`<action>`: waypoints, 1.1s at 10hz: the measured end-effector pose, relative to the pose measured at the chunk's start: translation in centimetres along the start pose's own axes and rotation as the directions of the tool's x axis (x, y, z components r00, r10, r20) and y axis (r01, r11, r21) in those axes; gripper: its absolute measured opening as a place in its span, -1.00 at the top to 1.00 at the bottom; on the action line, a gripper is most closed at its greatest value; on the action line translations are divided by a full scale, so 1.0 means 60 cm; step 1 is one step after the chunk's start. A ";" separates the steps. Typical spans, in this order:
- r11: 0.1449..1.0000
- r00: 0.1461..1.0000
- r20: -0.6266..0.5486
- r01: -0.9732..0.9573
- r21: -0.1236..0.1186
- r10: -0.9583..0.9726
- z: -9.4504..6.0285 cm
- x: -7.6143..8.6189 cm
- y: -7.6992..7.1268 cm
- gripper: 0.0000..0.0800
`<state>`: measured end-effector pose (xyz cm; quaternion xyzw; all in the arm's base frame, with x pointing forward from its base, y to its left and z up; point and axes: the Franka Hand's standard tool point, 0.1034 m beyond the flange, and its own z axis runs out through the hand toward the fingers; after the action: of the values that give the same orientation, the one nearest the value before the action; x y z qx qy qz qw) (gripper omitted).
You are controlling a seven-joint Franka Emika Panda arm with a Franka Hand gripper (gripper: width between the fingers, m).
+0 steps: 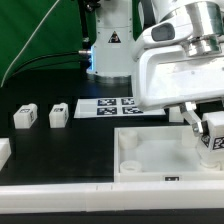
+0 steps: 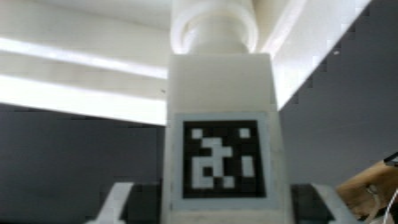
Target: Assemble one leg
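My gripper (image 1: 207,133) is shut on one leg (image 1: 214,127), a small white block with a black-and-white tag, and holds it over the right side of the large white tray-like panel (image 1: 150,160). In the wrist view the leg (image 2: 222,95) fills the middle, tag toward the camera, with a finger (image 2: 134,200) on each side of it. Its round far end points at white panel surface (image 2: 71,75). Two more legs (image 1: 24,117) (image 1: 58,115) lie on the black table at the exterior view's left.
The marker board (image 1: 105,107) lies behind the panel. Another white part (image 1: 3,152) sits at the exterior view's left edge. The arm's white base (image 1: 110,50) stands at the back. A white strip (image 1: 60,200) runs along the table's front.
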<state>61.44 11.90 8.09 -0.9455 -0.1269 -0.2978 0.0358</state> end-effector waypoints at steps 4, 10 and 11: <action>1.000 1.000 -0.019 0.001 -0.004 -0.001 0.001 -0.001 -0.001 0.27; 1.000 1.000 0.026 0.002 0.001 -0.002 -0.005 -0.020 0.001 -0.55; 1.000 1.000 0.030 0.004 0.002 -0.004 -0.011 -0.019 0.000 -0.61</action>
<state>60.20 11.53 8.02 -0.9495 -0.1295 -0.2837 0.0344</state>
